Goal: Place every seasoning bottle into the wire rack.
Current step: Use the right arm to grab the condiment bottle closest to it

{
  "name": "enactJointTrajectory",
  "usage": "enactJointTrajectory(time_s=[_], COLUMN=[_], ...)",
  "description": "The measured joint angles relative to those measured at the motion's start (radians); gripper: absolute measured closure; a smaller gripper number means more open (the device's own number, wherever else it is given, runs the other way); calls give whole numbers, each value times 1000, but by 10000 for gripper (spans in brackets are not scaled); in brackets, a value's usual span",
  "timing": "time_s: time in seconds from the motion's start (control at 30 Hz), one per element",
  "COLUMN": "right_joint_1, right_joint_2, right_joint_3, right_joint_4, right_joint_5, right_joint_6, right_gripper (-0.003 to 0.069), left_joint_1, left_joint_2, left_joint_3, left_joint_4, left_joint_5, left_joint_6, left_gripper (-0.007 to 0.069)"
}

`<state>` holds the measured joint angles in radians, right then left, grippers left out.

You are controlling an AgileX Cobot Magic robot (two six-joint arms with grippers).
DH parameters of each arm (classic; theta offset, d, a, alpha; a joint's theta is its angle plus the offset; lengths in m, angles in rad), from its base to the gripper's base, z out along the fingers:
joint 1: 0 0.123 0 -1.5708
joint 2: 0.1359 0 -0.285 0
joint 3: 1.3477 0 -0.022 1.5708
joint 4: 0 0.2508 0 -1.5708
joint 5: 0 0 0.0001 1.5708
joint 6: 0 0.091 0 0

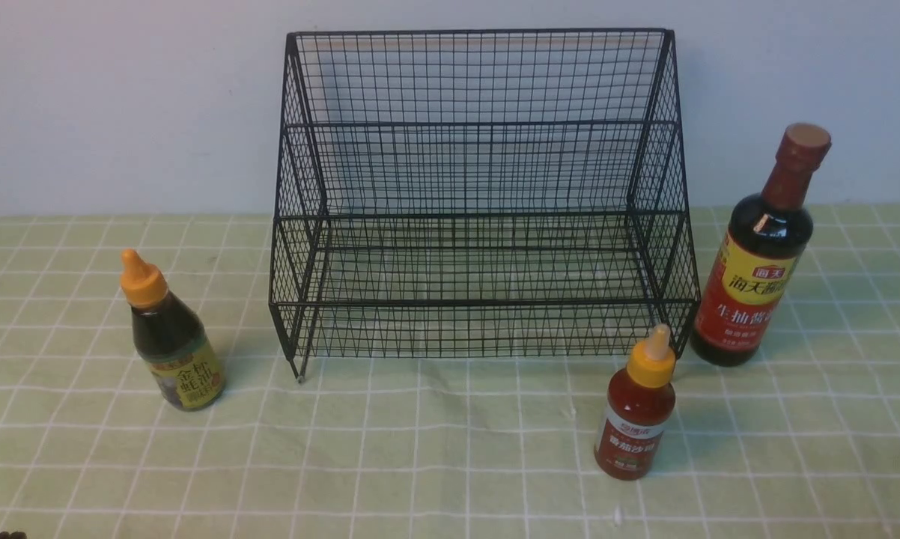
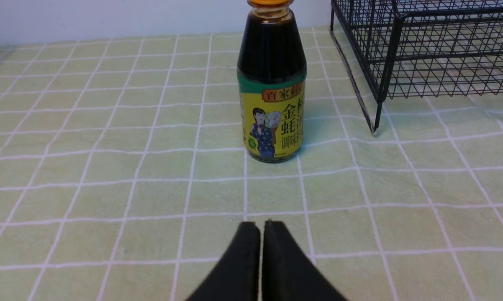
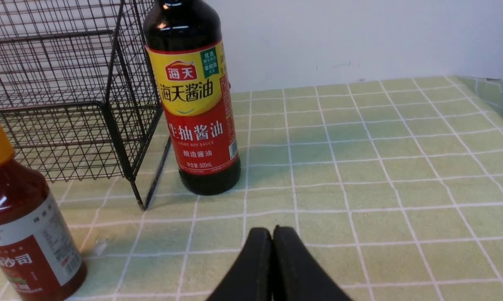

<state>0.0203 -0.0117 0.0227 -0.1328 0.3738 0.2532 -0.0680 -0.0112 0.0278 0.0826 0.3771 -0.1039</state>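
The black wire rack (image 1: 480, 195) stands against the back wall with both tiers bare. The squat dark yellow-labelled bottle (image 1: 171, 337) stands upright on the cloth to its left. The small red bottle (image 1: 637, 410) stands in front of the rack's right corner. The tall dark bottle (image 1: 764, 254) with a brown cap stands right of the rack. My left gripper (image 2: 261, 223) is shut and empty, on the near side of the squat bottle (image 2: 272, 88). My right gripper (image 3: 272, 230) is shut and empty, on the near side of the tall bottle (image 3: 195, 100); the red bottle (image 3: 23, 225) is beside it.
A green checked tablecloth (image 1: 435, 449) covers the table up to a pale wall. The rack's legs and side (image 2: 423, 50) show in the left wrist view, and its other side (image 3: 63, 92) in the right wrist view. The cloth's edge shows at the far right (image 3: 500, 96).
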Motion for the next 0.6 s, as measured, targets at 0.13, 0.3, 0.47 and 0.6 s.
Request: enactJointTrajectory(time_s=[0.13, 0.3, 0.47, 0.6], right_joint_1=[0, 0, 0, 0], right_joint_2=[0, 0, 0, 0], right_joint_3=[0, 5, 5, 5], right_joint_4=[0, 103, 336, 391], right_joint_5=[0, -89, -323, -392], right_joint_6=[0, 49, 153, 163], right_gripper=[673, 673, 673, 673], left_joint_1=[0, 0, 0, 0], left_joint_2=[0, 0, 0, 0], left_joint_3=[0, 0, 0, 0], left_joint_4=[0, 0, 0, 0], left_joint_5=[0, 0, 0, 0], left_joint_6=[0, 0, 0, 0], left_gripper=[631, 631, 631, 631])
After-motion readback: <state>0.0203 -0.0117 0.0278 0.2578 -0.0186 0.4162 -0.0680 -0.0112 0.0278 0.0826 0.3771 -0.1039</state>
